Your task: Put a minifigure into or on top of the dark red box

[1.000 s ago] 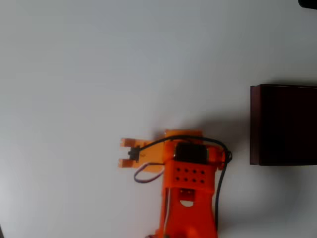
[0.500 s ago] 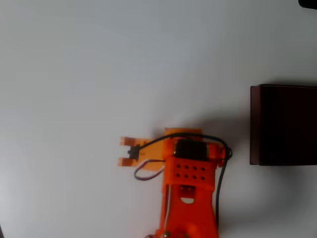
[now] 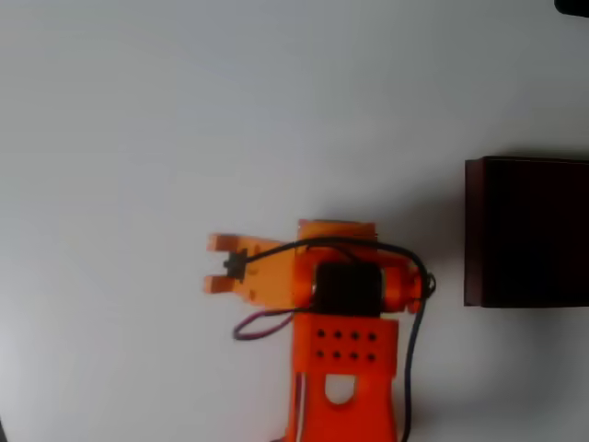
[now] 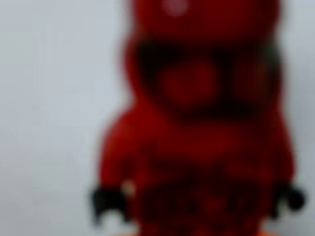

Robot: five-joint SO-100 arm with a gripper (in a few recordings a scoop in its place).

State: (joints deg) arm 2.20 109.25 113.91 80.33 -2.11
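At the wrist lens: minifigure [image 4: 197, 137] (blurred)

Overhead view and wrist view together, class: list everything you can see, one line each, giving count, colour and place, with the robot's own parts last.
Box: one, dark red with a near-black inside, at the right edge of the overhead view.
Toy figure: one, bright red with small black hands, blurred, very close to the lens in the wrist view.
Table: one, plain white, under everything.
Arm: one, orange with black cables, rising from the bottom edge of the overhead view.
Hand: one, orange, pointing left in the overhead view; it grips the figure.
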